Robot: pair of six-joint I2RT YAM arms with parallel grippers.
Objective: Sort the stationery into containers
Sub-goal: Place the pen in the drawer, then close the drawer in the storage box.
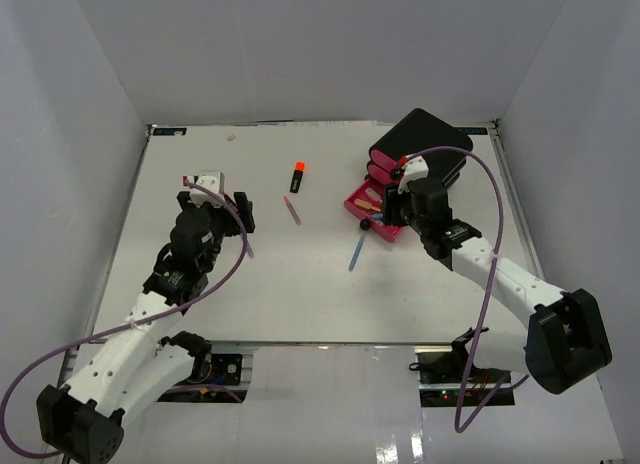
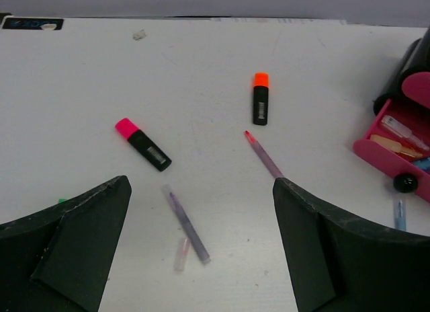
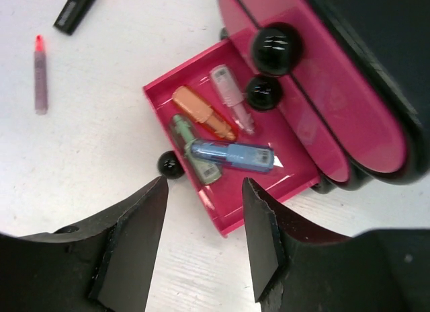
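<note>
Overhead, a white table point(image 1: 300, 294) carries every object. At its far right stands a black rounded box point(image 1: 425, 139) holding three pink-fronted drawers, each with a black round knob point(image 3: 275, 48). The lowest pink drawer point(image 3: 195, 73) is pulled out; the two above it are closed.

The right gripper point(image 3: 201, 238) hangs over the front edge of the pulled-out drawer, jaws spread and holding nothing. The left gripper point(image 2: 201, 258) hovers above the left half of the table, well apart from the box, likewise spread and empty.

Several items lie loose on the table:
- An orange-capped black highlighter point(image 2: 260, 99) lies near mid-table.
- A pink-capped black highlighter point(image 2: 142, 144) lies to its left in the left wrist view.
- A thin mauve pen with a red tip point(image 2: 263, 154) lies just beside the orange-capped one, on the side nearer the arms.
- A thin purple pen point(image 2: 186, 223) lies beneath the gap between the left gripper's jaws, with a short pale pink piece point(image 2: 181, 253) just beside its near end.
- A thin blue pen point(image 1: 356, 252) lies near the front of the pulled-out drawer.

Four pieces rest inside that drawer. A stubby blue piece point(image 3: 232, 154) lies across a green piece point(image 3: 191, 150), beside an orange piece point(image 3: 201, 113) and a pale clear-pink piece point(image 3: 232, 97).
</note>
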